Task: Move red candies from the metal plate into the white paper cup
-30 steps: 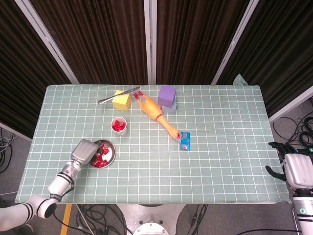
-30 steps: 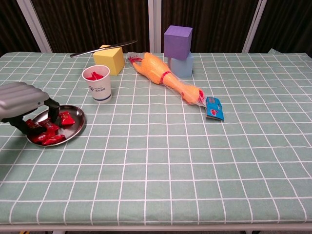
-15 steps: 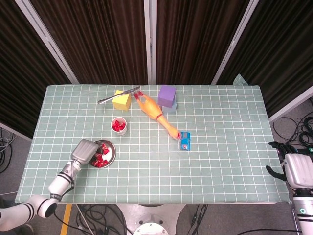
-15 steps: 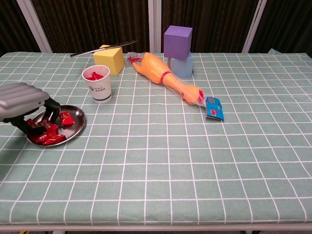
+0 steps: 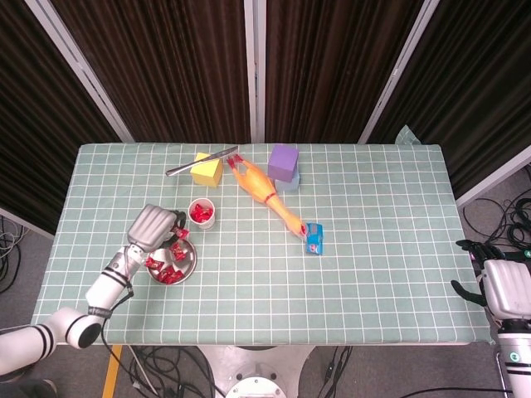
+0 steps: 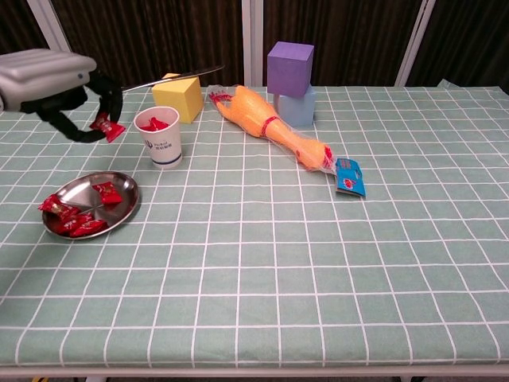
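One red candy, pinched by the left hand, has risen off the metal plate.

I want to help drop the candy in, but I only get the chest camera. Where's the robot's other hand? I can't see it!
Observer: The right hand is past the right edge of the table, holding nothing.
Operator: Is the candy over the cup yet?
Observer: Not from above. The left hand, pinching the red candy, is to the left of the white paper cup, by the far rim of the metal plate.
Operator: Where does that arm come from?
Observer: The left arm reaches in over the table's near left corner.
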### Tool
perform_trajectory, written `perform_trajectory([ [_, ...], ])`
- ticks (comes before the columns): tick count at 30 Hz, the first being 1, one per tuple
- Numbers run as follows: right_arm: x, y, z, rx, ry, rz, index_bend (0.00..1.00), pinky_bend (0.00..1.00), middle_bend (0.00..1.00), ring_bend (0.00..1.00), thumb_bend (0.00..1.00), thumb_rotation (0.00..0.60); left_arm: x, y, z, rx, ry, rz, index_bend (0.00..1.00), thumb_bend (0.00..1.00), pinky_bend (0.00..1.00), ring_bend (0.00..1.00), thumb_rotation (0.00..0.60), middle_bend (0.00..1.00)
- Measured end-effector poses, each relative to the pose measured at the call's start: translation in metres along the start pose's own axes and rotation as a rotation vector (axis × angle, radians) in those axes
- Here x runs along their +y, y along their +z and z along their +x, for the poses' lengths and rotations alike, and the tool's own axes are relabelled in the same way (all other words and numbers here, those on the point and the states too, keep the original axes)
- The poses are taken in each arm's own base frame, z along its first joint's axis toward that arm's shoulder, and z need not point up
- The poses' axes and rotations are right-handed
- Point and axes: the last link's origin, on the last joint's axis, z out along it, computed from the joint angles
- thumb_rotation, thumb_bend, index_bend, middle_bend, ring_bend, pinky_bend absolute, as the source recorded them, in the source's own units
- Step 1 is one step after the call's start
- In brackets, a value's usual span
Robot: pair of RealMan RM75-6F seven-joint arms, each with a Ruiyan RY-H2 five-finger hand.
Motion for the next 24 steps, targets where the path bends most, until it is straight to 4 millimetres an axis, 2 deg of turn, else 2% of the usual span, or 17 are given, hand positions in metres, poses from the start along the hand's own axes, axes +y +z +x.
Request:
perform_trajectory([
  [6,0.002,0.000,0.000,0.000,0.001,-0.007,0.26,0.63,0.33,0.31,0.10,0.600,0.012,0.038,0.019,-0.012,0.009,0.002,0.64,0.40,1.00,0.92,0.600,0.66],
  [12,0.005,0.000,0.000,-0.001,-0.001,-0.019,0.26,0.63,0.33,0.31,0.10,0.600,0.022,0.066,0.018,-0.043,0.025,0.025,0.63,0.40,1.00,0.92,0.600,0.65],
  [18,0.006,0.000,0.000,-0.003,0.001,-0.027,0.26,0.63,0.33,0.31,0.10,0.600,0.025,0.079,0.014,-0.070,0.040,0.048,0.57,0.40,1.00,0.92,0.600,0.60],
  [24,0.008,0.000,-0.001,-0.005,0.001,-0.034,0.26,0.63,0.33,0.31,0.10,0.600,0.027,0.083,0.011,-0.087,0.060,0.061,0.49,0.39,1.00,0.91,0.600,0.51],
])
